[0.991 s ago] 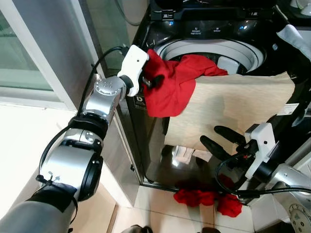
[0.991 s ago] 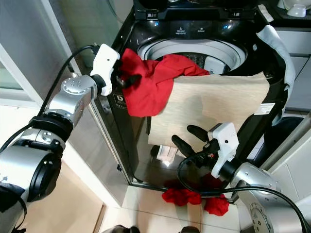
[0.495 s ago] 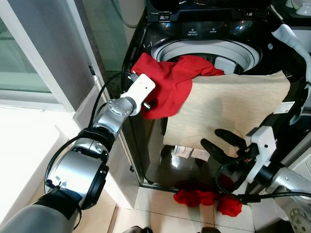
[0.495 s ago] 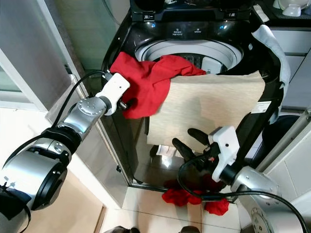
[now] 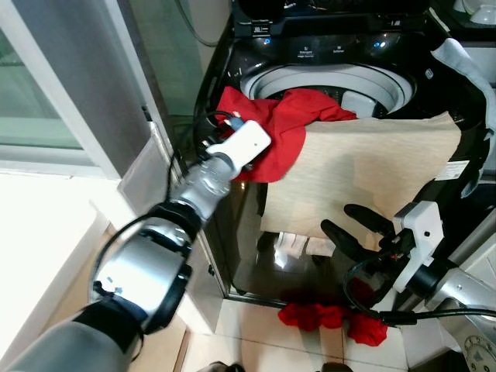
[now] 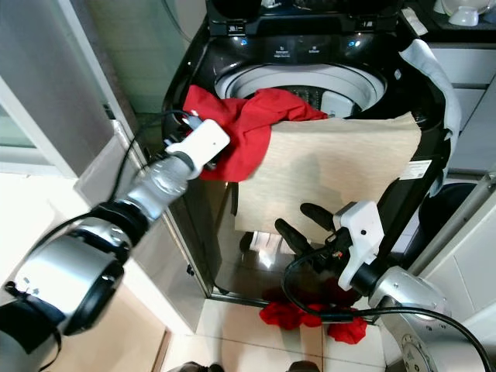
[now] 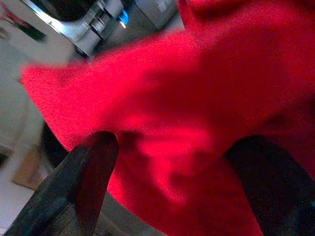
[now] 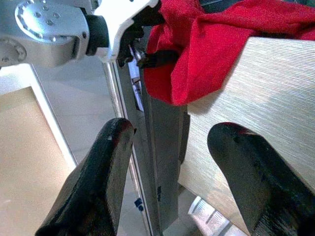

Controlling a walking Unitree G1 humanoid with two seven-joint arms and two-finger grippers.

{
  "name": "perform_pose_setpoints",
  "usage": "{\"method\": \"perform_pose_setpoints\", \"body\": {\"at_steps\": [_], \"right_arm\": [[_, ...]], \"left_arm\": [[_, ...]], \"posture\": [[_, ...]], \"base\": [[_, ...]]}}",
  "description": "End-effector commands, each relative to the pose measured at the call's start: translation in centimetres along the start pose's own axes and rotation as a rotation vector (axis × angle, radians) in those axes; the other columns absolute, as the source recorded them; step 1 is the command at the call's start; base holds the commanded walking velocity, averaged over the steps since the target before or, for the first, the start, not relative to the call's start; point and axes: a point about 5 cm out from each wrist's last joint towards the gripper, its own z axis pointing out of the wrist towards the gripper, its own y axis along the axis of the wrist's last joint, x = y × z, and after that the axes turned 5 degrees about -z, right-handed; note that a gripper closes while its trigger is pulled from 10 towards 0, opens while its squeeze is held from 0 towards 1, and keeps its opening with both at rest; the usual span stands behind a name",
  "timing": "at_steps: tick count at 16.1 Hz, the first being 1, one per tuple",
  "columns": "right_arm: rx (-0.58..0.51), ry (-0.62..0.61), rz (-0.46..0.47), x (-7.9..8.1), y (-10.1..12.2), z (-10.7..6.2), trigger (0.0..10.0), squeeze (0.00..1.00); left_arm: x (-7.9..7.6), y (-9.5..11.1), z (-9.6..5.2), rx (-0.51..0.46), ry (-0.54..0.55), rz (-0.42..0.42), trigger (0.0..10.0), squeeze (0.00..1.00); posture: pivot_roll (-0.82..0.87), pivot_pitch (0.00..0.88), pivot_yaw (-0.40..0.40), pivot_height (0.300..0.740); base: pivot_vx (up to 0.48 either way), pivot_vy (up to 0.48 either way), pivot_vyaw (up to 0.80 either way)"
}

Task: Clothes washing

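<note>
**Left gripper at the red garment on the washer rim**

Nearest to us, the right gripper (image 5: 355,225) hangs low in front of the washing machine (image 5: 325,58), its two black fingers (image 8: 93,187) spread wide and holding nothing. Below it, on the floor (image 5: 248,333) at the foot of the machine, we count two red pieces of clothing (image 5: 332,318), lying bunched and touching each other.

Above the right gripper, one beige cloth (image 5: 372,174) hangs over the front rim of the machine and covers much of its front panel.

Further up, one red garment (image 5: 291,132) is draped over the front-left rim, part inside the white tub opening (image 5: 325,81) and part hanging outside, overlapping the beige cloth's upper left corner. The left gripper (image 7: 172,167) sits against the hanging outer part of this garment. In the left wrist view its two fingers (image 7: 93,167) stand apart with red fabric between and behind them; we cannot tell whether they pinch it.

We count three red items in total.
</note>
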Motion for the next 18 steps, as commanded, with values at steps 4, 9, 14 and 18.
{"method": "perform_pose_setpoints", "body": {"at_steps": [4,9,14,18], "right_arm": [[-0.009,-0.002,-0.016,-0.2,0.3,0.3,10.0,0.4],[-0.012,0.003,-0.022,-0.4,0.4,0.8,10.0,0.41],[-0.03,0.017,-0.021,-0.4,0.5,1.5,10.0,0.41],[-0.095,-0.106,-0.014,-1.7,1.2,2.6,10.0,0.41]], "left_arm": [[2.5,7.4,1.1,-0.26,0.163,-0.015,10.0,0.0],[6.1,15.1,0.4,-0.554,0.346,-0.059,10.0,0.0],[6.3,10.0,0.5,-0.452,0.292,-0.07,10.0,0.0],[7.8,5.6,0.2,-0.334,0.051,-0.341,10.0,0.0]], "posture": [[-0.37,0.0,0.151,0.74],[-0.36,0.0,0.145,0.74],[-0.33,0.0,0.135,0.74],[-0.3,0.0,0.117,0.74]], "base": [[0.0,0.0,0.0],[0.0,0.0,0.0],[0.0,0.0,0.0],[0.0,0.0,0.0]]}}
